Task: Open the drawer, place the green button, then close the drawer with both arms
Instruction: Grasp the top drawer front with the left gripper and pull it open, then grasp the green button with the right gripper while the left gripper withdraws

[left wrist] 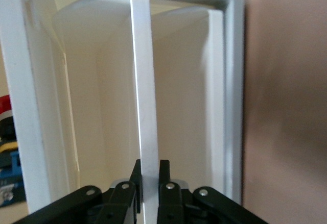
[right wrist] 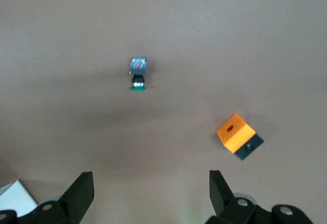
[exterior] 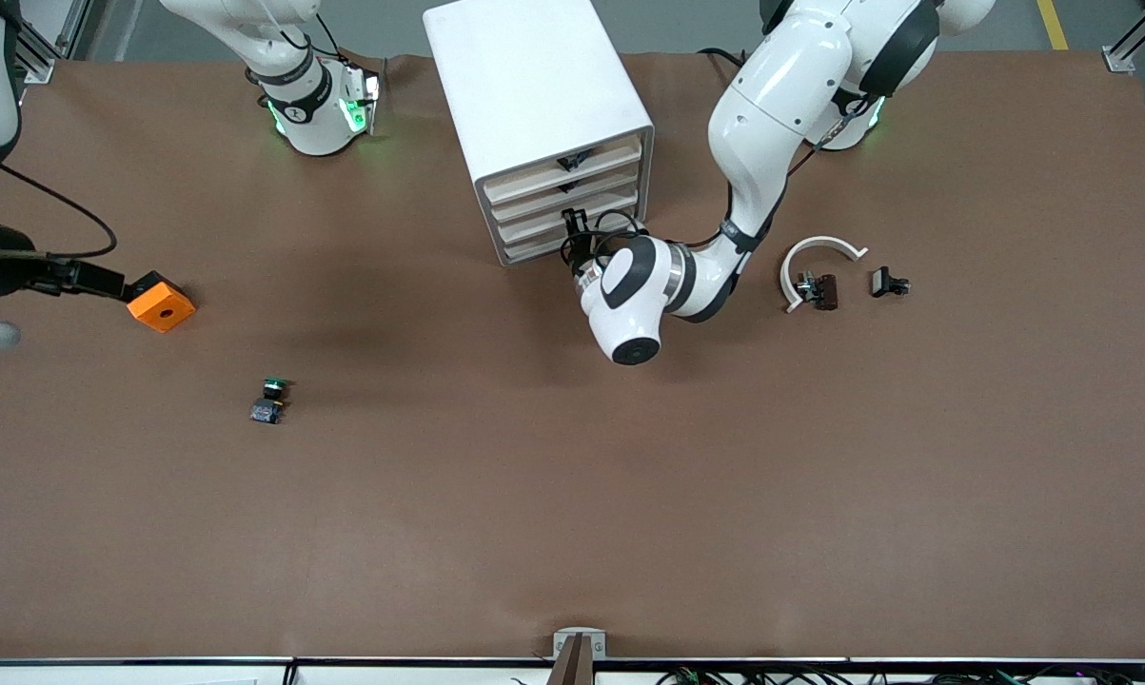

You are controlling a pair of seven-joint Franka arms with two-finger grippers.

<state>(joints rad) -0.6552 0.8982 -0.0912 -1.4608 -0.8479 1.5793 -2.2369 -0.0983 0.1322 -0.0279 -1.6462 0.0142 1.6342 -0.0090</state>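
The white cabinet (exterior: 534, 86) stands at the table's back middle. My left gripper (exterior: 573, 226) is at its lower drawers and is shut on a thin white lip (left wrist: 145, 106) of the cream-fronted drawer (exterior: 532, 226); its fingers (left wrist: 164, 175) press both sides of the lip. The drawer looks pushed in. The green-capped button (exterior: 270, 400) lies on the bare table nearer the front camera, toward the right arm's end; it also shows in the right wrist view (right wrist: 137, 73). My right gripper (right wrist: 151, 183) hangs open and empty in the air over that end (exterior: 106, 280).
An orange cube with a hole (exterior: 161, 303) (right wrist: 235, 133) lies near the right gripper. A white ring piece (exterior: 818, 255) and two small black-brown parts (exterior: 819, 290) (exterior: 888, 283) lie toward the left arm's end. Coloured items (left wrist: 6, 147) show in a neighbouring drawer slot.
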